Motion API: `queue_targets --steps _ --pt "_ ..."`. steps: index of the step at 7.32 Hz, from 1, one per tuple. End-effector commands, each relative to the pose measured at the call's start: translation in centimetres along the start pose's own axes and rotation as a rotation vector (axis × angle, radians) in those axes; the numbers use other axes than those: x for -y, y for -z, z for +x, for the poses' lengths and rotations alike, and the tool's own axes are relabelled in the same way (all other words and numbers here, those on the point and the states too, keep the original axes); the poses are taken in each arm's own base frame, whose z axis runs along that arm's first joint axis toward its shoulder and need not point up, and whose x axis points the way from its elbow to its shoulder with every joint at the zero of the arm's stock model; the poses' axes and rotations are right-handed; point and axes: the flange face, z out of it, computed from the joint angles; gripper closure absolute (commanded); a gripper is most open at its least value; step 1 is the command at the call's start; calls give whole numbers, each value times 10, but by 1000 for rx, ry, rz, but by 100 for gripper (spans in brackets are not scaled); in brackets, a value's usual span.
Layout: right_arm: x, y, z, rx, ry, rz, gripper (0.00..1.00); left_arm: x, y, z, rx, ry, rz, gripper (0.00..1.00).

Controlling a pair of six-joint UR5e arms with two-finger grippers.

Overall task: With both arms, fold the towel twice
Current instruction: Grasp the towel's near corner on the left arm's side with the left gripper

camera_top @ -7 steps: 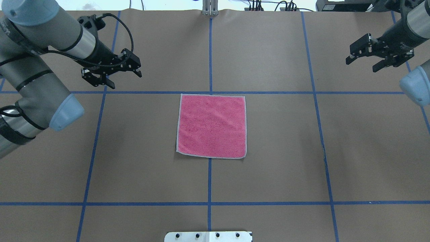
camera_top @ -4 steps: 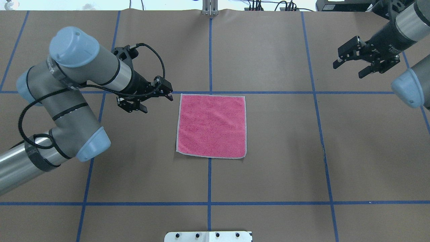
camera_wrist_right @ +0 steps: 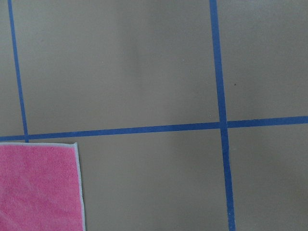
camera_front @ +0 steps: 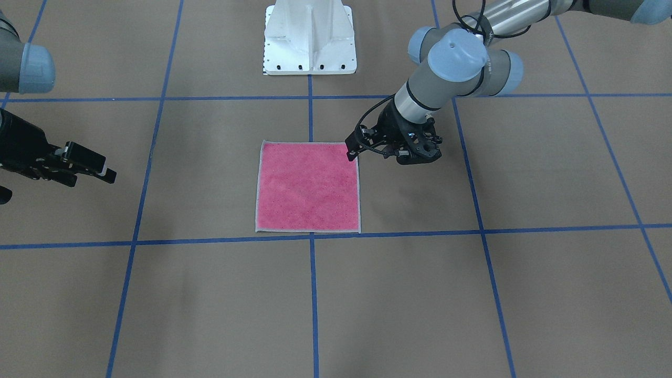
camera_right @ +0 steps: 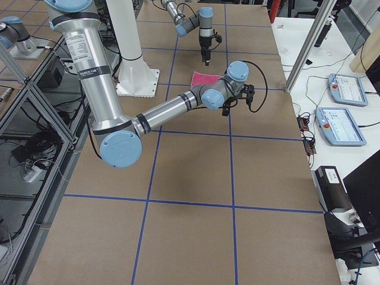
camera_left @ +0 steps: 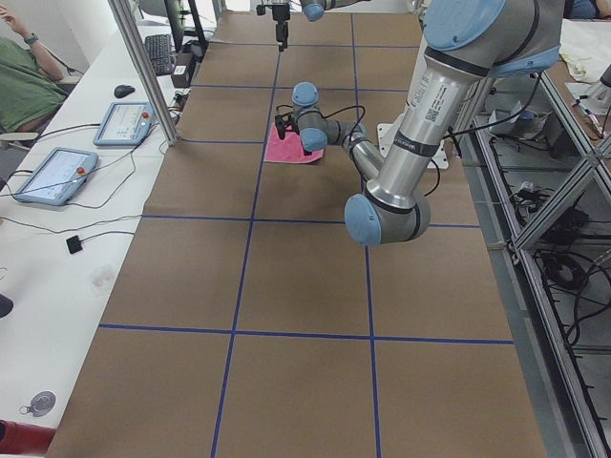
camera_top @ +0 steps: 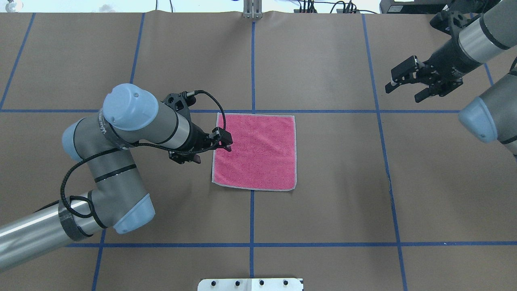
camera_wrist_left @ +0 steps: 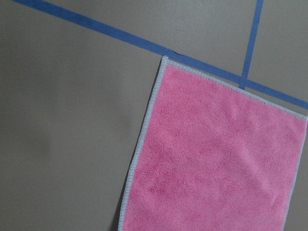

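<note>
Your towel (camera_top: 254, 151) lies flat and unfolded at the middle of the table (camera_top: 323, 210), pink face up with its light grey edging showing all round. Its far edge runs along a blue tape line (camera_top: 323, 111), and the centre tape line passes under it. Your left fingers (camera_top: 224, 139) are spread apart and hold nothing. One tip hangs over the towel's left margin and the other is off the cloth to the left, over bare table. The tip does not touch the pile. The left arm (camera_top: 133, 121) reaches in from the near left, bent at the elbow. Your right fingers (camera_top: 404, 70) are also spread and hold nothing. They are well apart from the towel, above the far right of the table.
</note>
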Motion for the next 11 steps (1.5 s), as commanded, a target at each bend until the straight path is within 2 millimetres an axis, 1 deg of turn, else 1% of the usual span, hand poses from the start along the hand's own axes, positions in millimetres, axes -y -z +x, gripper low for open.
queue_targets --steps 1,2,3,4,5,6,9,10,11 --pt "-11 -12 -13 32 34 -5 0 -17 -25 -6 30 8 6 6" --pt "-17 -18 -21 54 29 -6 0 -15 -30 -9 40 10 4 9" --pt "-19 -22 -24 69 51 -7 0 -13 -35 -12 48 13 5 14" --pt "-20 -24 -24 69 54 -8 0 -12 -35 -13 50 15 6 21" --pt "-19 -25 -22 66 50 -9 0 -13 -36 -14 51 16 5 35" --pt "-19 -25 -23 68 51 -10 0 -13 -36 -16 54 17 2 44" --pt "-19 -25 -23 68 51 -10 0 -16 -38 -19 59 16 -4 54" --pt "-19 -24 -22 68 51 -9 0 -17 -36 -17 55 14 -6 61" --pt "-19 -24 -22 67 51 -9 0 -21 -38 -17 58 12 -15 66"
